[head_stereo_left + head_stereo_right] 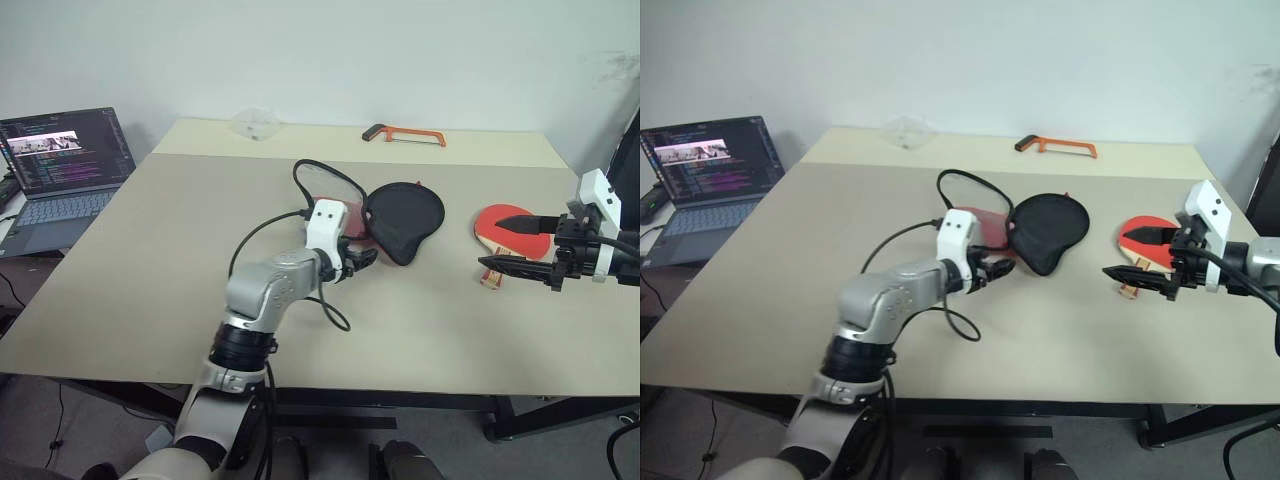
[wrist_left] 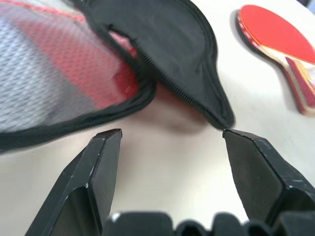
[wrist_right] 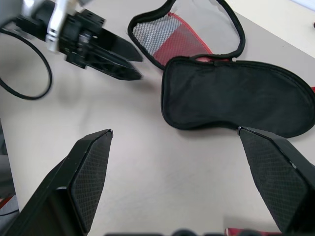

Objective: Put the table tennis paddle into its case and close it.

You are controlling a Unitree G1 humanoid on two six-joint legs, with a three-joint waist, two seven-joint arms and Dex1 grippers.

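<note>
Lying unzipped, the case (image 1: 400, 219) sits apart from the paddle (image 1: 505, 229).

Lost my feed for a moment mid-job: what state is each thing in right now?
Case: unzipped, lying open on the table, nothing inside.
Paddle: flat on the table, red face up, outside the case.
Left tool: open, empty, at the edge of the case.
Right tool: open, empty, above the paddle.
Hacksaw: lying at the far edge of the table.
Laptop: open, screen on.
</note>
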